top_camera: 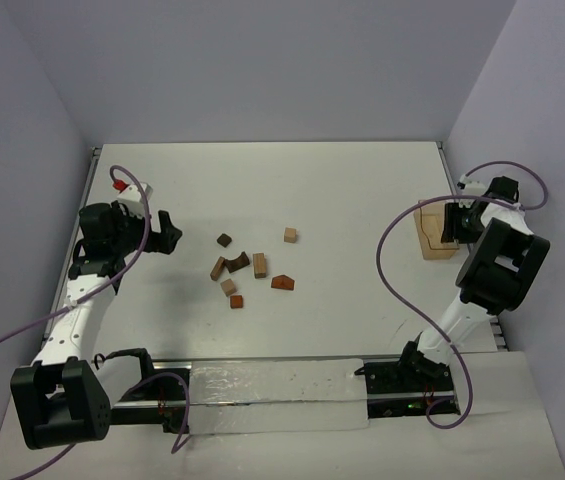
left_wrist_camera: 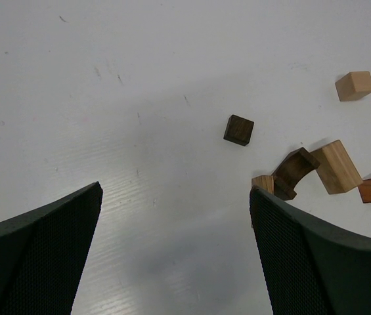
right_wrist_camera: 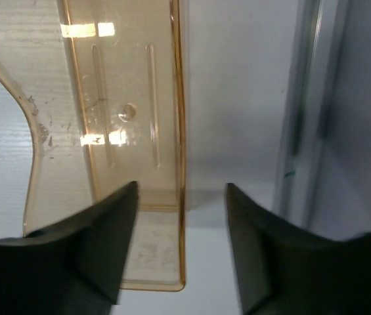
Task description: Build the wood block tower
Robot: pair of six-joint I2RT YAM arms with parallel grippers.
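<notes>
Pale walls close in a white desk (top_camera: 342, 190) on three sides. At the desk's left side the left gripper (top_camera: 167, 235) points toward the middle, its jaws spread wide with nothing between them. No tower stands; the wooden blocks (top_camera: 247, 268) lie scattered flat on the desk to the right of that gripper, near it but apart from it. Closest to it is a dark cube (top_camera: 224, 240), lying alone. Below that, a tan bar (top_camera: 219, 268), a dark arch (top_camera: 238, 263) and a longer tan block (top_camera: 260, 265) sit bunched together, the arch touching its neighbours as far as the left wrist view shows. A small tan cube and a small reddish-brown piece (top_camera: 232, 294) lie just below the bunch, a reddish wedge (top_camera: 282, 282) just to its right, and a light cube (top_camera: 290, 235) sits farther up, apart from the rest. Well away from all the blocks, at the desk's right edge, the right gripper (top_camera: 449, 225) hangs over a clear amber tray (top_camera: 432, 240), its jaws parted and holding nothing, with the tray's long side wall showing between them in the right wrist view.
</notes>
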